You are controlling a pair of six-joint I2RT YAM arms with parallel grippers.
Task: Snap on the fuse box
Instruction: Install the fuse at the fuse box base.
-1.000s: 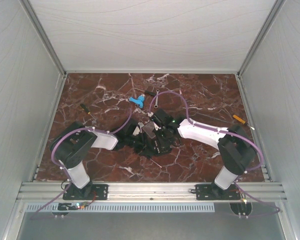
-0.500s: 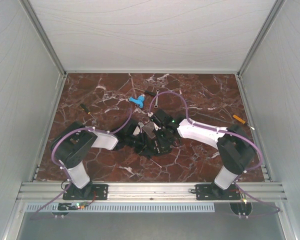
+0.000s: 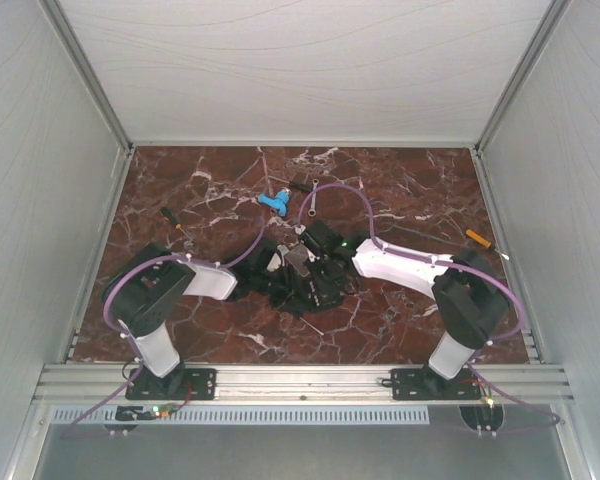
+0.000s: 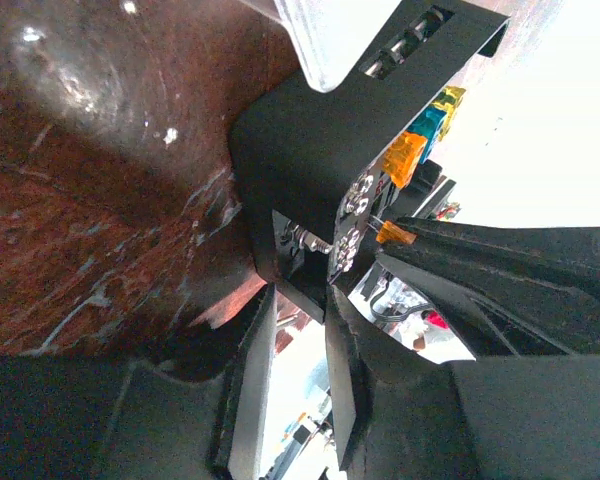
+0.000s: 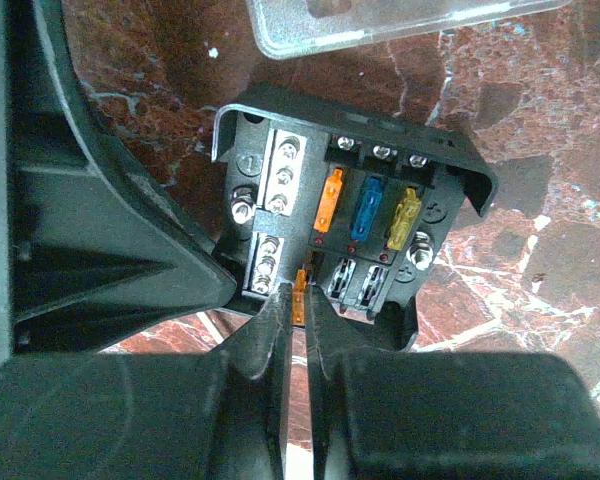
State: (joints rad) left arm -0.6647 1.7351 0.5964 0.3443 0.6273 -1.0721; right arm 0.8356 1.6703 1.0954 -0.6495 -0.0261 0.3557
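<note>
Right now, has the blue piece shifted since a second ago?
No. The blue piece lies where it was, beside the same white veins in the table.

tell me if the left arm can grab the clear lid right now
Probably not yet: the left tool is clamped on the fuse box, and the right tool holds an orange fuse at it. The clear lid lies uncovered beside the box, so letting go comes first.
</note>
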